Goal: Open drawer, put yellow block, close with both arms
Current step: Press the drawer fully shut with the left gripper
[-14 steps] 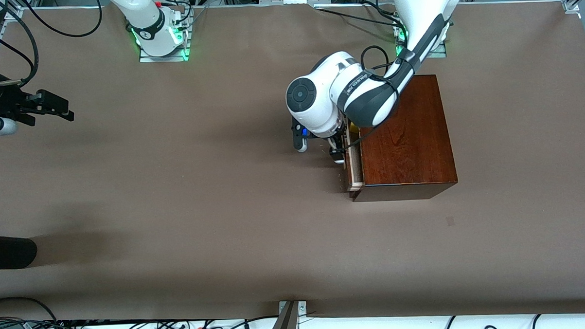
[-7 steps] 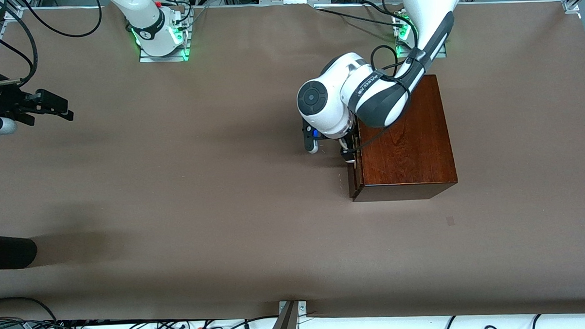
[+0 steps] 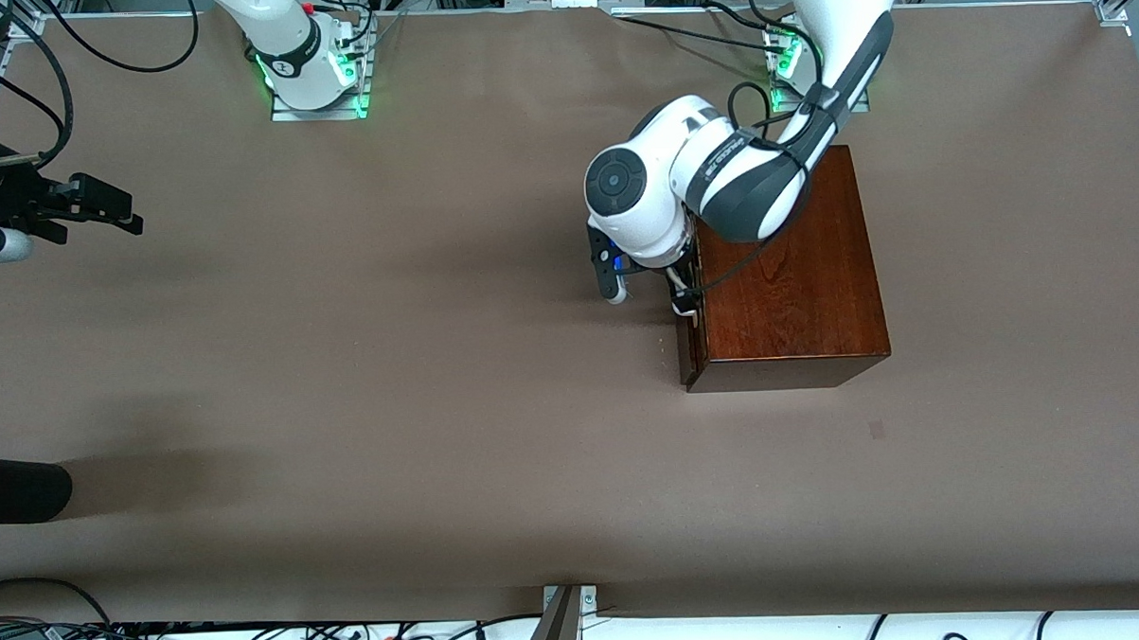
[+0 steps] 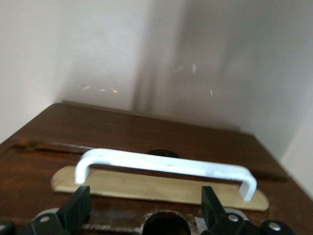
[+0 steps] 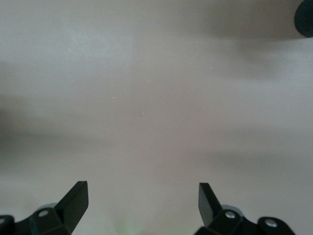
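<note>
The dark reddish-brown wooden box (image 3: 785,265) stands toward the left arm's end of the table. The drawer's dark front (image 3: 690,354) sits flush with the box. Its white bar handle (image 4: 166,166) on a pale backing shows close up in the left wrist view. My left gripper (image 3: 680,299) is at the drawer front, open and empty, its fingers wide apart just short of the handle (image 4: 145,198). The yellow block is out of view. My right gripper (image 3: 111,211) waits over the table at the right arm's end, open and empty (image 5: 142,193).
A black rounded object (image 3: 16,488) reaches in at the table's edge on the right arm's end, nearer to the front camera. Cables run along the table's nearest edge. The brown table surface (image 3: 391,364) stretches between the two grippers.
The drawer has slid into the box and now sits flush. My left gripper moved with it toward the box. The yellow spot seen in the drawer gap is now hidden. The right arm has not moved.
</note>
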### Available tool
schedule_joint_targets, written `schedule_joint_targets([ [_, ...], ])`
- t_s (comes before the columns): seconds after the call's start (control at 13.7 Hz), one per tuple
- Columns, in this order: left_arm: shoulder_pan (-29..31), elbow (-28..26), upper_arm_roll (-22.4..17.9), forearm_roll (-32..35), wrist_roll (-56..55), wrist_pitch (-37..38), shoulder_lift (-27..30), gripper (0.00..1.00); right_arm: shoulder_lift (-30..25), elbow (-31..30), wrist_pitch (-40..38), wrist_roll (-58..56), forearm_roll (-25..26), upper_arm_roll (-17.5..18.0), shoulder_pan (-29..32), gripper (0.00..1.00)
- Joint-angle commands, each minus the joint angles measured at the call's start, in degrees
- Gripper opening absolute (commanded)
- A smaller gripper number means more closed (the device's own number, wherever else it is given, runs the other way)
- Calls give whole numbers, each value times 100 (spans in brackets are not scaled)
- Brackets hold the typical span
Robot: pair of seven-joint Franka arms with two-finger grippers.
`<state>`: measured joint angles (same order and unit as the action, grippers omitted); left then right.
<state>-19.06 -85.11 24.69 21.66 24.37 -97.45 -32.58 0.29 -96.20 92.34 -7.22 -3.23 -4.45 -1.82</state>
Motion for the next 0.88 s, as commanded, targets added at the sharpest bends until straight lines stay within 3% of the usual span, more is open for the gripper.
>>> schedule_joint_targets([
  [0.0, 59, 528, -35, -826, -1385, 86, 199, 100, 15, 119, -129, 54, -73, -65, -65, 100],
  [0.15, 234, 941, -70, -1496, -2406, 357, 392, 100, 15, 119, -129, 72, -72, -65, -65, 100],
  [0.44, 647, 1733, -96, -1516, -2674, 1271, 656, 100, 15, 119, -129, 72, -64, -65, -65, 100],
  [0.8, 1554, 1954, -157, -1638, -2726, 1606, 1033, 100, 6, 119, -129, 81, -64, -65, -65, 100],
])
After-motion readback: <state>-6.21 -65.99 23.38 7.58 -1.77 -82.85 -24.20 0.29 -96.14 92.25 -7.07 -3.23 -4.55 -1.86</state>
